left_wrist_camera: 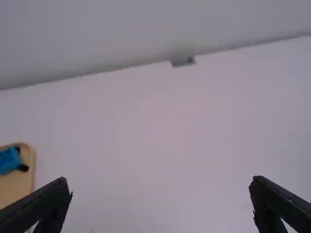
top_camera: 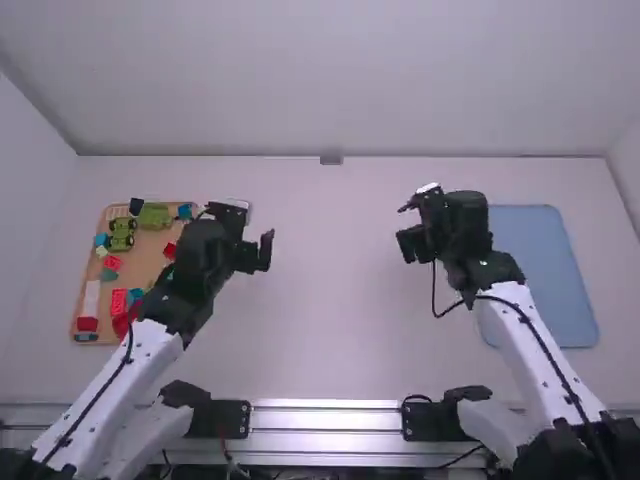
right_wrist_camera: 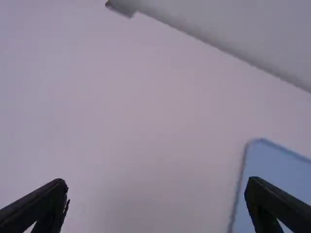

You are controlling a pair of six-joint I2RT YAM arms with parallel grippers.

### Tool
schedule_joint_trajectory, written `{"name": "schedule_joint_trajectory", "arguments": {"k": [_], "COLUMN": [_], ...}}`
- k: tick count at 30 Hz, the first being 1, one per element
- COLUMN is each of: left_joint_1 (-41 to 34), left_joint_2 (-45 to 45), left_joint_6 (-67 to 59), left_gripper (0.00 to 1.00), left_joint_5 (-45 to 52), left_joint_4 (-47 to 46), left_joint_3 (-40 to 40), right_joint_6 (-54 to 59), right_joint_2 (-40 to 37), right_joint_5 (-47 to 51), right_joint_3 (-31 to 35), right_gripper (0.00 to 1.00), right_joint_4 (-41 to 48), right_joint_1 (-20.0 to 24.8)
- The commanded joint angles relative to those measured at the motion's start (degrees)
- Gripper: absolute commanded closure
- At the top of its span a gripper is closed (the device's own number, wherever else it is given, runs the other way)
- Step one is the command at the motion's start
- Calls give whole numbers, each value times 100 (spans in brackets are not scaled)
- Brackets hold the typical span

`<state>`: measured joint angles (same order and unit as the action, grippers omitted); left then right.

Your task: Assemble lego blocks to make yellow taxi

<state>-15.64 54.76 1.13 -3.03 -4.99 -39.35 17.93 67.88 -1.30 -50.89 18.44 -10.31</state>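
The lego blocks for the taxi lie together on one tan tray at the left of the white table, and part of that tray is hidden by the left arm. At least four red blocks show there (an exact count is not possible with the arm in the way), along with one long white block near the tray's left edge, one chunky green piece at the far side and one green piece with dark round parts just beside it. One blue piece with two black parts showing sits near the tray's far right corner, and one dark block lies at the far edge. The two grippers are well apart above the table. The left gripper hangs just right of the tray, its two fingers spread wide with nothing between them. The right gripper, on the other side of the middle, likewise has its two fingers wide apart and empty. Farther right lies one flat blue mat, partly under the right arm in the high view. One small grey fixture stands at the middle of the table's far edge.
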Motion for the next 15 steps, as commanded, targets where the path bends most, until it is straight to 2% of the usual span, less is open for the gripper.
{"name": "schedule_joint_trajectory", "arguments": {"k": [1,11,15], "left_joint_1": [167,1012,1439], "left_joint_2": [-213,-1058,-1485], "left_joint_6": [-113,-113,-113], "left_gripper": [5,19,27], "left_joint_5": [132,303,303], "left_joint_4": [91,499,499], "left_joint_3": [134,979,1406], "right_joint_6": [-119,-936,-1344], "right_joint_2": [-231,-1048,-1456], "right_joint_5": [130,130,130], "right_joint_3": [141,958,1366], "right_gripper": [5,19,26], "right_joint_4": [-102,-919,-1327], "right_joint_1": [204,1022,1031]}}
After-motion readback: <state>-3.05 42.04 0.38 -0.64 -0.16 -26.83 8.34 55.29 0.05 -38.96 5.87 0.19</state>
